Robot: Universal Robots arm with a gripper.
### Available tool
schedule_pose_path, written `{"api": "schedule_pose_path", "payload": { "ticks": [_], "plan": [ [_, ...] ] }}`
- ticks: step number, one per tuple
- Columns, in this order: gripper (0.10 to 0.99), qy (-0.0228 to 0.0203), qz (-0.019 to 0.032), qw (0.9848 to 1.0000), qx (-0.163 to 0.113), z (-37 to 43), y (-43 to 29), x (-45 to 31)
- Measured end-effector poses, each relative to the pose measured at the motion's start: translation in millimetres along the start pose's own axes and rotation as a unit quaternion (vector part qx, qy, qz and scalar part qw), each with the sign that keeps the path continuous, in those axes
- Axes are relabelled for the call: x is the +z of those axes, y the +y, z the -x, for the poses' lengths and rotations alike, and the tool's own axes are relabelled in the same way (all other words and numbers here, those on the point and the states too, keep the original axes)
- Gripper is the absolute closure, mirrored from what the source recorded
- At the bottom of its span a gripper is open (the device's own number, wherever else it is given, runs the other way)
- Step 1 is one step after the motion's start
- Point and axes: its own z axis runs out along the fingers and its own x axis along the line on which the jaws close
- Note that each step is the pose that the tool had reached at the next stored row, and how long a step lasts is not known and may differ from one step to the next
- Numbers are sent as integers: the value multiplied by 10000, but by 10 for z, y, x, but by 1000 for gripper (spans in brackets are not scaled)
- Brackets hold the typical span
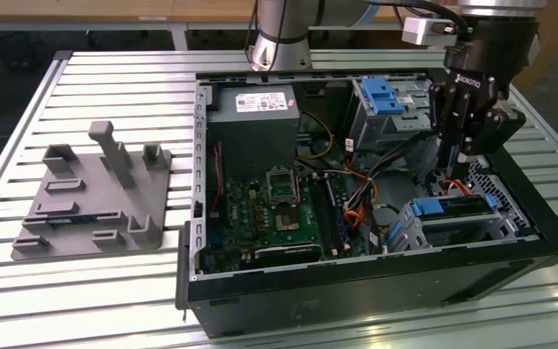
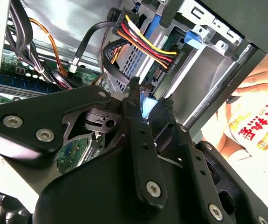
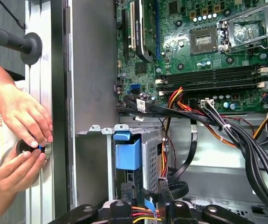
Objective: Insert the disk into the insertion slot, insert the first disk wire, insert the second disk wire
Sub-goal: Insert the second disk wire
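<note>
The disk, with its blue caddy (image 1: pixel 444 207), sits inside the insertion slot (image 1: pixel 478 227), the grey perforated cage at the exterior view's right. In the first wrist view the caddy handle (image 3: pixel 128 153) stands at the cage mouth (image 3: pixel 96 130). A bundle of red, yellow and orange wires (image 2: pixel 143 42) ends in a black plug (image 2: pixel 169 63) at the disk's edge. My gripper (image 1: pixel 456 174) reaches down into the case beside the cage. Its fingers (image 2: pixel 134 100) stand close together around a small blue wire end (image 2: pixel 147 106), also seen as a blue strip (image 3: pixel 148 204) between the fingertips.
A taller bay with a blue latch (image 1: pixel 381 94) stands behind the cage. Black cable bundles (image 3: pixel 236 135) cross above the motherboard (image 1: pixel 279 211). A person's hands (image 3: pixel 24 135) work at the case's outer side. A grey fixture (image 1: pixel 95 196) lies on the slatted table (image 1: pixel 85 291).
</note>
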Motion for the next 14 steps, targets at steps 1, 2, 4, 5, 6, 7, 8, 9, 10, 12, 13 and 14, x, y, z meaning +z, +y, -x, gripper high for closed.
{"api": "schedule_pose_path", "payload": {
  "ticks": [1, 2, 4, 5, 6, 7, 8, 9, 10, 12, 13, 14],
  "plan": [
    [729, 4, 0, 10000, -1, 1, 1, 4],
    [729, 7, -1, 10000, -2, 2, 2, 6],
    [729, 9, -2, 10000, -4, 2, 3, 9],
    [729, 11, -3, 10000, -6, 3, 3, 10],
    [729, 12, -4, 10000, -9, 3, 3, 11],
    [729, 13, -6, 10000, -13, 4, 4, 12],
    [729, 13, -8, 10000, -18, 4, 5, 13],
    [729, 14, -11, 10000, -25, 4, 7, 14],
    [729, 15, -14, 10000, -32, 4, 10, 15],
    [729, 21, -19, 10000, -43, 4, 18, 15],
    [729, 24, -21, 10000, -47, 4, 20, 15],
    [729, 29, -24, 10000, -53, 4, 20, 14]
  ]
}}
